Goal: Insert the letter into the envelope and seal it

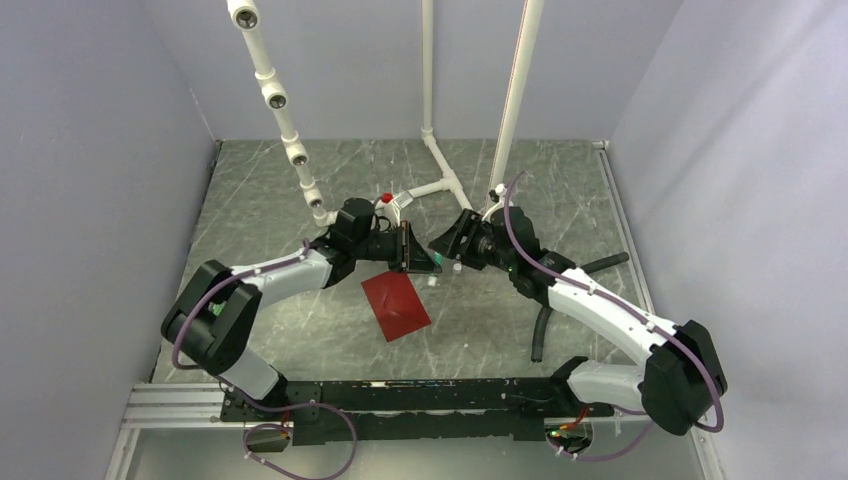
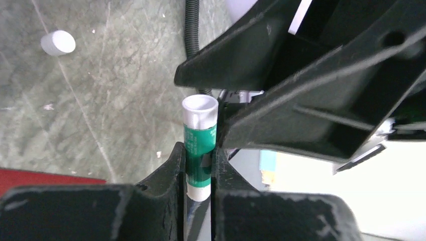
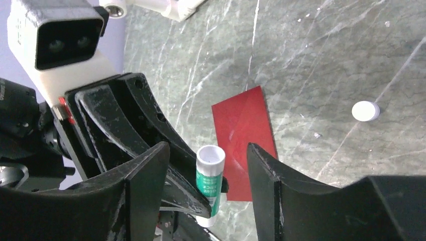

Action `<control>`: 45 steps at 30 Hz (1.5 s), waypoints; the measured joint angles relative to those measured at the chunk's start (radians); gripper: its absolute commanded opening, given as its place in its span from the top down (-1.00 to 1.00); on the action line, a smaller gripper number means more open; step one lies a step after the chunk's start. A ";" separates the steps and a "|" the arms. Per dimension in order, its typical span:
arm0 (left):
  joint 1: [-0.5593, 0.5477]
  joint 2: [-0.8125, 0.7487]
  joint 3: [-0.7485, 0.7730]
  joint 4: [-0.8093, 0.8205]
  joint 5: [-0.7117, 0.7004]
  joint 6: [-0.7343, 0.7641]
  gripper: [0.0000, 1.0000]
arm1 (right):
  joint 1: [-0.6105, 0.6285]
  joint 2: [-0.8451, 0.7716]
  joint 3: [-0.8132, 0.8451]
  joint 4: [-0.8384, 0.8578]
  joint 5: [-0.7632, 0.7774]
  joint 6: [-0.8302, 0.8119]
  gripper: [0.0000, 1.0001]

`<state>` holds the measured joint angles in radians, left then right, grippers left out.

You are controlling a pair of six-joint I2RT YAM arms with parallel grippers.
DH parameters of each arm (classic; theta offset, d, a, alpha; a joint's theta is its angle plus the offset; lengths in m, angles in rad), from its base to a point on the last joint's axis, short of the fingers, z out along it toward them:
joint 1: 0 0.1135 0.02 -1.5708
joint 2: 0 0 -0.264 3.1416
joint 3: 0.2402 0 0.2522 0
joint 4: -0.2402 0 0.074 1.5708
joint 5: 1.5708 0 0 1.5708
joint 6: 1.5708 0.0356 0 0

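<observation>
The left arm reaches in toward the middle of the tabletop (image 1: 270, 200). Its claw (image 2: 199, 165) is closed tight on a green-and-white glue stick (image 2: 200, 131), with one finger pressed to each side of the tube. The stick's open white end points away from the claw, and there is no cap on it.

Just nearer the arm bases than this claw, the dark red envelope (image 1: 397, 305) lies flat on the tabletop. It is turned at a slant and sits between the two arms, a little left of centre. No claw touches it. Faint crease lines cross its upper face.

The right claw (image 3: 207, 155) faces the left one, close up against it. Its fingers (image 3: 145, 186) are spread wide. The glue stick stands in the gap between them, nearer one finger than the other, and neither finger clearly touches it.

Further right in the right wrist view, a small round white cap (image 3: 365, 111) lies on the tabletop, apart from the envelope. A black ribbed hose (image 1: 541, 330) lies beside the right arm.
</observation>
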<state>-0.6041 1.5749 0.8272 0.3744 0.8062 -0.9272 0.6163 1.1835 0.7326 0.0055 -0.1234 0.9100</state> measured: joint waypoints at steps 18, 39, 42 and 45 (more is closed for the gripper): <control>-0.010 -0.185 0.059 -0.195 0.000 0.315 0.95 | 0.001 0.052 0.237 -0.218 -0.100 -0.070 0.02; -0.007 -0.249 0.066 -0.121 0.135 0.192 0.95 | -0.069 -0.105 0.140 -0.047 -0.470 -0.168 1.00; -0.008 -0.266 0.082 -0.021 0.266 0.128 0.95 | -0.084 -0.156 0.121 0.080 -0.632 -0.204 1.00; -0.010 -0.297 0.107 0.040 0.359 0.093 0.95 | -0.084 -0.160 0.147 0.183 -0.791 -0.233 1.00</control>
<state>-0.6136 1.2781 0.9344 0.4145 1.1648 -0.8345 0.5327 1.0237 0.8799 0.1890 -0.9142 0.6769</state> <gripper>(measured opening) 0.169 0.202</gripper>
